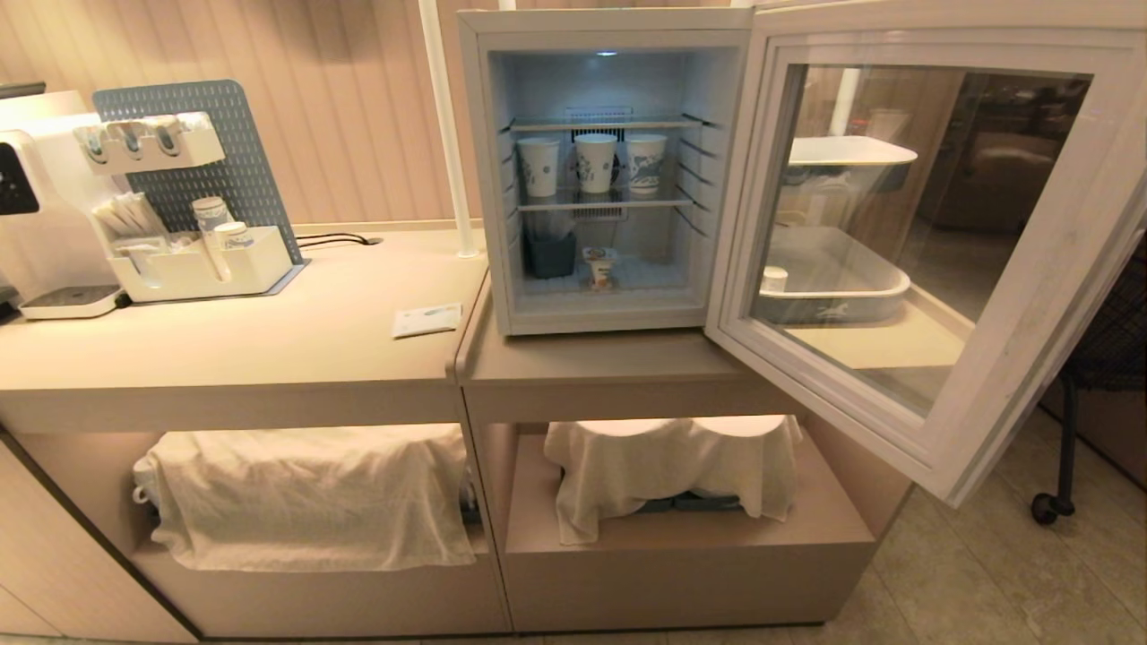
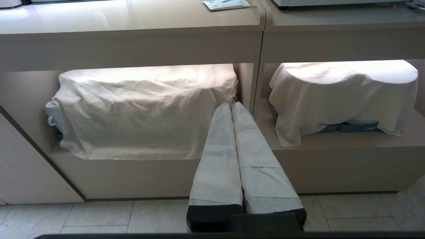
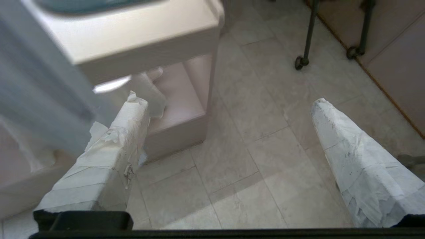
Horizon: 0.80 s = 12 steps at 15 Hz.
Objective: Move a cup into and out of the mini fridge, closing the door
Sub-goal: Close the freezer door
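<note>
**Fridge open, cup on fridge floor, both arms low**

Mini fridge [image 1: 618, 179] stands on the lower section of the table [image 1: 269, 349], interior light on. Door [image 1: 932, 242] swung wide open toward the robot's right, glass panel showing a white tray behind it.

Cup [image 1: 602, 267] sits upright on the fridge floor, near the front, just right of a dark container [image 1: 549, 253] in the bottom compartment. On the wire shelf above: three paper cups [image 1: 595, 163] in a row, upright.

Neither arm shows in the head view.

Left end effector [image 2: 231, 105]: taped fingers pressed together, nothing between them, pointing at the open shelf under the table, where a white cloth [image 2: 146, 109] drapes over stacked items. A second draped cloth [image 2: 345, 96] lies in the neighbouring bay.

Right end effector [image 3: 229, 103]: fingers [image 3: 348, 146] spread wide, nothing held, low over the tiled floor [image 3: 252, 139] beside the corner of the table. Wheeled chair legs [image 3: 305, 36] stand further off.

Elsewhere on the table: water dispenser [image 1: 45, 206], pegboard organiser [image 1: 193, 206], a small flat packet [image 1: 427, 320].
</note>
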Available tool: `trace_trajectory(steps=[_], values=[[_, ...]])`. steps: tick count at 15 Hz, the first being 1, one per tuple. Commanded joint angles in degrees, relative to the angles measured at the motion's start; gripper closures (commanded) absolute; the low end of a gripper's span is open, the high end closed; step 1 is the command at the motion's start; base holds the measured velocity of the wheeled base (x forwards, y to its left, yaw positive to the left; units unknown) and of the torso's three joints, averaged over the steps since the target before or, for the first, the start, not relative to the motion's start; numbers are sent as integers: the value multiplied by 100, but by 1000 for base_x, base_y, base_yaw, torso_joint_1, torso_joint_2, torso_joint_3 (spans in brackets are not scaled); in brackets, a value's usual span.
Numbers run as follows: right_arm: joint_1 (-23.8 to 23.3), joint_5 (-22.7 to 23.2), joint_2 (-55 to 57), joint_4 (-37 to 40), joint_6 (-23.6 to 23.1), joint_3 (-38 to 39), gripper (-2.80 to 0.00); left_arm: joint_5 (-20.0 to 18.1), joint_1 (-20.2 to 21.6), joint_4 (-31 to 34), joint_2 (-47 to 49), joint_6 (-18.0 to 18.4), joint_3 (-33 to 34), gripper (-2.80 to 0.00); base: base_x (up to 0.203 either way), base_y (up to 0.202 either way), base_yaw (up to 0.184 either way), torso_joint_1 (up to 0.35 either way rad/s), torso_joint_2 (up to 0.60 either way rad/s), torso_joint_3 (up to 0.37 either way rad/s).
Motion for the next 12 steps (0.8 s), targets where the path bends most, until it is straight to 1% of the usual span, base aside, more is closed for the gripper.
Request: trace_trajectory(steps=[1, 3, 7, 10, 12], values=[[-66, -7, 272, -91, 12, -66, -280, 1, 0, 0, 0, 0, 0, 0, 0, 0, 0, 0, 0, 0], [-147, -19, 419, -138, 33, -134, -280, 1, 0, 0, 0, 0, 0, 0, 0, 0, 0, 0, 0, 0], [-522, -22, 741, -200, 139, -294, -280, 1, 0, 0, 5, 0, 0, 0, 0, 0, 0, 0, 0, 0], [-571, -25, 1106, -347, 173, -677, -280, 1, 0, 0, 0, 0, 0, 0, 0, 0, 0, 0, 0, 0], [-545, -17, 1431, -360, 333, -1008, -280, 1, 0, 0, 0, 0, 0, 0, 0, 0, 0, 0, 0, 0]])
